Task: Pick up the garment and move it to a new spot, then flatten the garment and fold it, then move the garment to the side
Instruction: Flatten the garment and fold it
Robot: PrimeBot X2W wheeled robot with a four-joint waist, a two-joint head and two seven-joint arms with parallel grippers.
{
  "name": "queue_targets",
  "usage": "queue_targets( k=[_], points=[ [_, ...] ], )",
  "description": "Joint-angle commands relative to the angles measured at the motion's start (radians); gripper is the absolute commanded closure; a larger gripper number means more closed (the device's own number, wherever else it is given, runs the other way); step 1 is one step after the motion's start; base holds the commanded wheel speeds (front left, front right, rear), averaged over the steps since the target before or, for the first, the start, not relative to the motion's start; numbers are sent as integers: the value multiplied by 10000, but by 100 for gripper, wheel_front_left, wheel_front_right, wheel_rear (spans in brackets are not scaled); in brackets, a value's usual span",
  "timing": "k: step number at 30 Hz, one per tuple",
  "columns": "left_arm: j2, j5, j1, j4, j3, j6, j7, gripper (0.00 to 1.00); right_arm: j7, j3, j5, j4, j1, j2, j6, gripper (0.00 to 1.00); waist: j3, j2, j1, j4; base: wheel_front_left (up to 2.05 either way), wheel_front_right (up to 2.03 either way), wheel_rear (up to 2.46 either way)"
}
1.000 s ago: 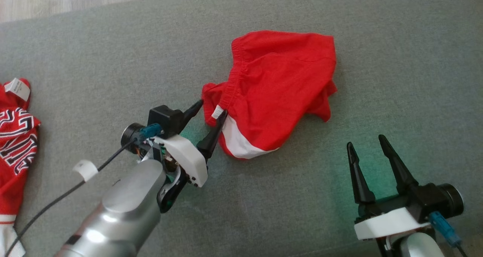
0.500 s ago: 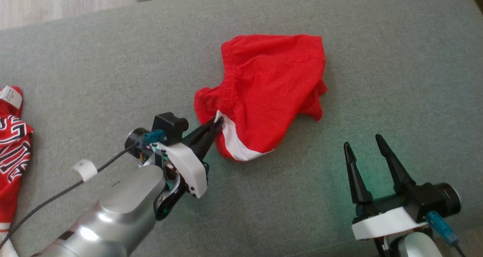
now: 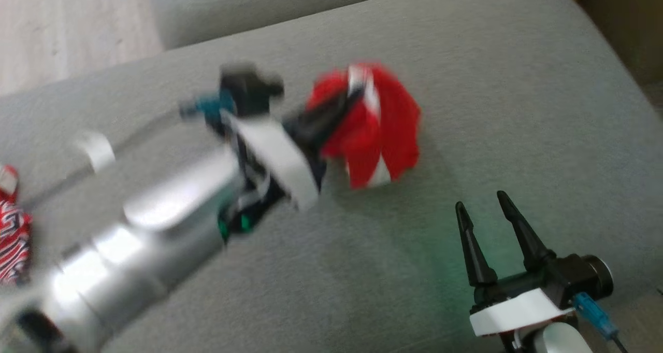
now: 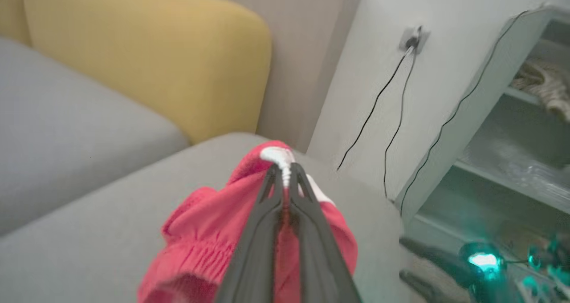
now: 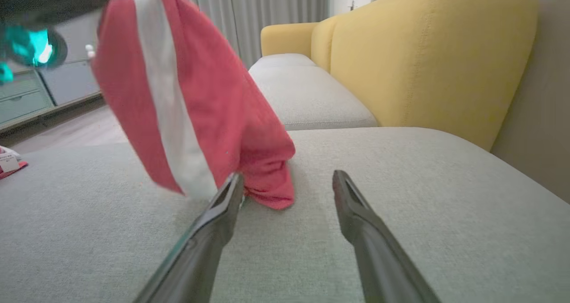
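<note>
Hanging from the left gripper (image 3: 354, 93), the red garment (image 3: 386, 130) dangled over the grey sofa cushion (image 3: 518, 109).
Its fingers were clamped tight on the white-trimmed edge, which pointed up; the long axis ran downward at a tilt, white stripe along it, lower end close to the cushion, touching or not unclear. The right gripper (image 3: 479, 200) stood nearby, fingers spread and empty.

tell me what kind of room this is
Most likely a home living room. The work surface is a grey upholstered cushion with a yellow sofa back beside it, and there are curtains and a shelf unit near a wall socket.
</note>
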Motion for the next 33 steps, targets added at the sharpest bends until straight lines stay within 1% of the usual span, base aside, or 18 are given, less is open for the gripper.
queue_targets(
  k=[1,5,8,10,12,14,16,20,22,23,25,27,30,33],
  points=[
    [114,-76,-994,-287,650,16,91,100,-63,280,102,-248,-331,-47,-7,0,-231,0,1,-456,0,0,0],
    [-370,-136,-2544,23,1408,136,152,100,-63,338,258,-242,-312,-47,-7,0,-336,0,1,-885,0,0,0],
    [-754,-22,-3607,498,1879,305,23,100,-63,216,373,-320,-308,-47,-7,0,-272,0,1,-1022,0,0,0],
    [-833,5,-3922,796,2000,314,2,100,-63,166,428,-364,-331,-47,-7,0,-283,0,1,-1103,0,0,0],
    [-787,-257,-3724,939,2117,343,24,100,-63,126,445,-389,-287,-47,-7,0,-343,0,1,-1130,0,0,0],
    [-571,-403,-3148,946,2058,477,6,100,-63,64,410,-403,-170,-47,-7,0,-415,0,1,-1039,0,0,0],
    [-191,-459,-2282,792,1834,618,-22,100,-63,28,341,-408,-37,-47,-7,0,-476,0,1,-891,0,0,0],
    [869,-893,-22,93,1499,949,-212,100,-63,-155,274,-459,145,-47,-7,0,-427,0,1,-485,0,0,0],
    [1440,-1062,1098,-281,1355,1178,-424,100,-63,-17,375,-324,201,-47,-7,0,-383,0,1,-192,0,0,0],
    [1440,-1062,1098,-281,1355,1178,-424,100,-63,-17,375,-324,201,-47,-7,0,-383,0,1,-192,0,0,0],
    [1976,-1006,2012,-576,1154,1477,-671,100,-63,132,450,-75,194,-47,-7,0,-320,0,1,113,0,0,0],
    [2411,-818,2682,-774,939,1713,-920,100,-63,189,832,167,127,-47,-7,0,-249,0,1,425,0,0,0],
    [2719,-766,3389,-981,840,1929,-1319,100,-63,247,1227,520,-150,-48,-7,0,-153,0,1,870,0,0,0],
    [2830,-557,3674,-1060,784,2071,-1588,100,-63,227,1703,915,-615,-210,-7,0,-34,0,1,1257,0,0,0]
  ],
)
